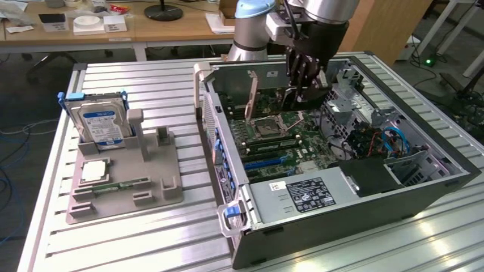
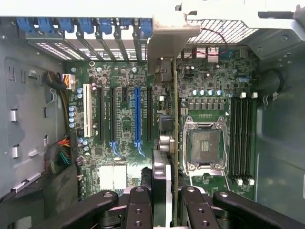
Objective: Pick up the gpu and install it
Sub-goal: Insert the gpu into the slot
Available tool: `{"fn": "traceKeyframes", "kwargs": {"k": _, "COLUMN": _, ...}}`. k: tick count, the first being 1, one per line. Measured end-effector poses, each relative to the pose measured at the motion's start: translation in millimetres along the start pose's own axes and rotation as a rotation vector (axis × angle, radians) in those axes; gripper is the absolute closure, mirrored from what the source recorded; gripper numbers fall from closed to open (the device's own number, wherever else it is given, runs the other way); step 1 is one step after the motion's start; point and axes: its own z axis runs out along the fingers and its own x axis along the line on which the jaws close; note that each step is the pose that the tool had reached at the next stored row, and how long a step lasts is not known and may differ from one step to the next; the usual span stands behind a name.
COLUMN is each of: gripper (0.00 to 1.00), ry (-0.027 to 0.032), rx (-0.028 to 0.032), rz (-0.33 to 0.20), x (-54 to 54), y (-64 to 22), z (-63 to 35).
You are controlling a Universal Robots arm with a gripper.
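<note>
Silver-grey arm (image 1: 327, 8), pale blue joint cap (image 1: 255, 7), black jointed claw (image 2: 167, 198) with round pivot screws (image 2: 138, 210).

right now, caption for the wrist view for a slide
Gripper holding the gpu edge-on over the motherboard inside the open computer case

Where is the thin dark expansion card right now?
Wrist view: the thin dark expansion card is held edge-on in the gripper, over the green motherboard, beside the empty processor socket.

The gpu (image 2: 173, 129) edge-on in the gripper (image 2: 166, 210), over the motherboard (image 2: 124, 119) beside the processor socket (image 2: 205, 143)
</note>
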Motion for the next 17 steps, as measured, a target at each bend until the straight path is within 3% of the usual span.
{"fn": "traceKeyframes", "kwargs": {"k": 17, "gripper": 0.72, "ry": 0.0001, "rx": 0.0000, "rz": 0.000, "x": 5.4, "y": 3.3, "z": 3.4}}
